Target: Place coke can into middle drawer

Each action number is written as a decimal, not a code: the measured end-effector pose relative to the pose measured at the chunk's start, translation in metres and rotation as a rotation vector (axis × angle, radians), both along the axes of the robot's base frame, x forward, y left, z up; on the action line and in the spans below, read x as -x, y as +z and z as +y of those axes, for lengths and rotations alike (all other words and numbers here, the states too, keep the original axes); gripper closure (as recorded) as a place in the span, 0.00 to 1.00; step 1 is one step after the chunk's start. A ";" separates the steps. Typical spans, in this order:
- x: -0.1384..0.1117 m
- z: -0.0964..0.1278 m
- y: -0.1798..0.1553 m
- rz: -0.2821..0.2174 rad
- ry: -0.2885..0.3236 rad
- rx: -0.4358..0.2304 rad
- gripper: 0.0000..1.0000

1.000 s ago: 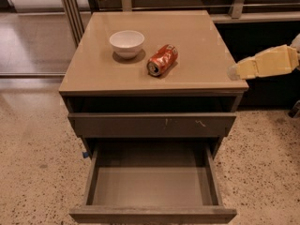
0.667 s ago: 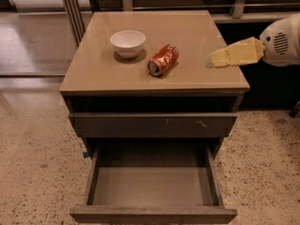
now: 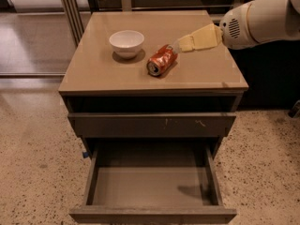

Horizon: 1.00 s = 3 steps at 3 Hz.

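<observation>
Higher than coke can (image 3: 161,60), not touching it: gripper (image 3: 180,44)

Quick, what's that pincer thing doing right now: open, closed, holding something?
Pincer: over the cabinet top, its tip higher than the coke can; open or closed cannot be told.

No word, brand or number could be read anywhere. The small red-orange metal soda can (image 3: 161,60), lying on its side below the level of the tip of the pale yellow gripper (image 3: 181,44), which hung over the tan cabinet top (image 3: 103,74), carried whitish markings, but none was legible.
</observation>
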<state>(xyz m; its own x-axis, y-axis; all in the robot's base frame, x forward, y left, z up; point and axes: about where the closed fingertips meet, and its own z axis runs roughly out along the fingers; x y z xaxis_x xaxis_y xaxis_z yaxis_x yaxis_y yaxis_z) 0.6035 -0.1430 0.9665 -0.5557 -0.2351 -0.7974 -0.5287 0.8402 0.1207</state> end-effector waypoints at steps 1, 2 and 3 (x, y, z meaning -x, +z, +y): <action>0.002 -0.001 -0.003 0.005 -0.012 -0.016 0.00; -0.021 -0.004 -0.010 -0.005 -0.083 -0.016 0.00; -0.052 -0.004 -0.012 -0.034 -0.193 -0.012 0.00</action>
